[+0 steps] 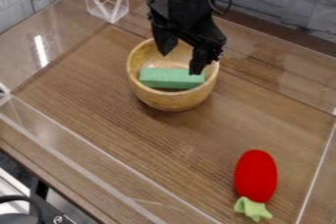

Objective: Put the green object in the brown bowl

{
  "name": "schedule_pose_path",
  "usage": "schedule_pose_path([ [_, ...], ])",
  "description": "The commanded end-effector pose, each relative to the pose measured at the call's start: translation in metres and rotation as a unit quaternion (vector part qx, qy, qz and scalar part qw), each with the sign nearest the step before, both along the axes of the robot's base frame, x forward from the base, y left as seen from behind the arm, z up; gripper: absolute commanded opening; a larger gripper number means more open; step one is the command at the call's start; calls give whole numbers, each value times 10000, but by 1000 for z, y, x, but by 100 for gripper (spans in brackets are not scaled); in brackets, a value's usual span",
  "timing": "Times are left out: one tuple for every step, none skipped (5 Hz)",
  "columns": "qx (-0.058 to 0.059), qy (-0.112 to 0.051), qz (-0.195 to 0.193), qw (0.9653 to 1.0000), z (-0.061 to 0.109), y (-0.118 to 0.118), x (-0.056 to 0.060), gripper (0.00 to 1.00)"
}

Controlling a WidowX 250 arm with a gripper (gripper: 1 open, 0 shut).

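One arm worked the table; its gripper (183, 59) hung nose-down over the far half of the brown bowl (172, 89), jaws spread wide and holding nothing; the dark fingers (201, 63) straddled open air just above the rim, clear of the wood as far as could be told.

Green object (168, 77) lay flat inside the bowl, resting on the floor of the hollow, long side running roughly left to right across the picture; it sat below and slightly in front of the fingertips, apart from them; no contact visible.

Reading of the arrangement: jaws stood wide because the block was out of them and down in the bowl; gripper sat low over the bowl presumably so the block would land inside the thick walls rather than bounce off the rim.

Red strawberry toy (254, 177) lay well apart, near the front right corner, not part of the job; clear plastic walls (39, 46) fenced the wooden tabletop (132, 159).

Judgement: placement looked done; what seemed left was a straight lift away, fingers kept off the rim so the bowl would not be nudged.
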State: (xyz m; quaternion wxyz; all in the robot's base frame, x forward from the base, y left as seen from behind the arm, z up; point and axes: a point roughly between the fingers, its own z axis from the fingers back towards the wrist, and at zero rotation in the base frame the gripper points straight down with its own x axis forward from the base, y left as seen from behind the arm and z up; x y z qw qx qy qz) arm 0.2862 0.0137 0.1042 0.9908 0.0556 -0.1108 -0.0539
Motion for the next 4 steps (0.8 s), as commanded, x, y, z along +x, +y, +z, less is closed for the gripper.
schedule_pose_path([
  [-17, -187, 40, 9998, 11, 1, 11, 100],
  [-38, -147, 59, 9999, 9, 0, 13, 100],
  [-64, -118, 74, 9999, 7, -2, 15, 100],
  [-103, -107, 95, 9998, 9, -4, 18, 100],
])
